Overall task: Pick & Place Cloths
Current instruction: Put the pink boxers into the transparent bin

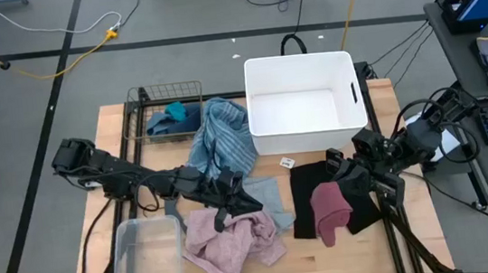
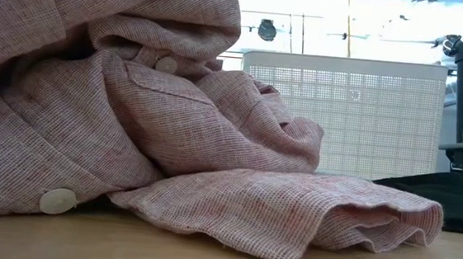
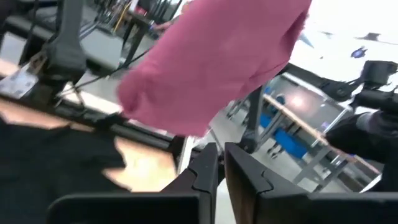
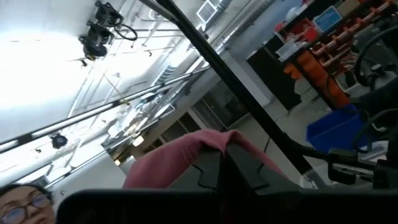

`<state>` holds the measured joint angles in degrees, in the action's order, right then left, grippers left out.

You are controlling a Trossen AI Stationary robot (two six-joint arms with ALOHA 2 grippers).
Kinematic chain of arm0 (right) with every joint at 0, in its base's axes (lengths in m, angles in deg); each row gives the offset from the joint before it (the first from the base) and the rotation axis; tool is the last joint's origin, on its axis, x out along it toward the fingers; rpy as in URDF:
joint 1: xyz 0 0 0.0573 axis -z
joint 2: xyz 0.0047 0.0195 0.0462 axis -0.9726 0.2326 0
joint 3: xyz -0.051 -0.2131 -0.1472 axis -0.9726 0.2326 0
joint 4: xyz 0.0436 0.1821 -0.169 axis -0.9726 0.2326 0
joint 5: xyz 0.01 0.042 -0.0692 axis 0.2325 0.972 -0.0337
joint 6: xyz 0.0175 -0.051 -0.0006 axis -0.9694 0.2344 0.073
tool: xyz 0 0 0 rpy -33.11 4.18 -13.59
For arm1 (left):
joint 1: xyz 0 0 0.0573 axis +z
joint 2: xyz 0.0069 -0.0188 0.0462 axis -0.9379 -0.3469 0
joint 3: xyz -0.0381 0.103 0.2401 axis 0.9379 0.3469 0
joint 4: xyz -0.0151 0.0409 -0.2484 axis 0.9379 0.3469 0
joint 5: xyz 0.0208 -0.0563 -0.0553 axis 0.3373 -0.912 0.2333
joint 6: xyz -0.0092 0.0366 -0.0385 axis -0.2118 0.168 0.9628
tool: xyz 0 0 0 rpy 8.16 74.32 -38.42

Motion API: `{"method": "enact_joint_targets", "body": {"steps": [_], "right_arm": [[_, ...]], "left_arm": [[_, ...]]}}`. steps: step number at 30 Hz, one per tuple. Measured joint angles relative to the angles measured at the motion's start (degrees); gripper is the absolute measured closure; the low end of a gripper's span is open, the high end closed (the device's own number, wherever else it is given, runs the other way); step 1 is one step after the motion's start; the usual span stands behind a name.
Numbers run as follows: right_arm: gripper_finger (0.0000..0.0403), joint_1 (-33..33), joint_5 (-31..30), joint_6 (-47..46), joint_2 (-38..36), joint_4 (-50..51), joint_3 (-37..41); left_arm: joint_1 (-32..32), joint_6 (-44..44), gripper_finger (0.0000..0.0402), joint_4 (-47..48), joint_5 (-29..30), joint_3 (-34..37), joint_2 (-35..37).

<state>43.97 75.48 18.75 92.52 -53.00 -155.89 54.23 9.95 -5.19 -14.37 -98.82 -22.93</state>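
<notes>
At six o'clock on the desk, my left fingers sit nearly pressed together over one pink cloth; at four, my right fingers pinch one maroon cloth above black shorts. Toward twelve: one striped towel, one white bin.

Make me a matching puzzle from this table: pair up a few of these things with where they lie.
Things:
1. maroon cloth
2. pink buttoned linen cloth
3. small teal cloth
4. blue-striped towel

Places:
A. in the wire basket
B. beside the clear plastic tub
C. in my right gripper, above the black shorts
D. left of the white plastic bin, against it

Pairs: 1-C, 2-B, 3-A, 4-D
</notes>
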Motion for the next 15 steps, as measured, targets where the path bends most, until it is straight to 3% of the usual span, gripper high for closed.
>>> {"method": "enact_joint_targets", "body": {"steps": [5,15], "right_arm": [[0.0403,0.33,-0.3,0.49,0.06,-0.2,-0.62],[0.0403,6.44,-0.09,1.01,2.77,-7.31,-0.74]], "left_arm": [[-1.04,-3.4,0.0313,-3.18,4.1,0.0,-0.49],[-5.22,-24.65,0.0218,-5.87,16.33,-0.47,-0.53]]}}
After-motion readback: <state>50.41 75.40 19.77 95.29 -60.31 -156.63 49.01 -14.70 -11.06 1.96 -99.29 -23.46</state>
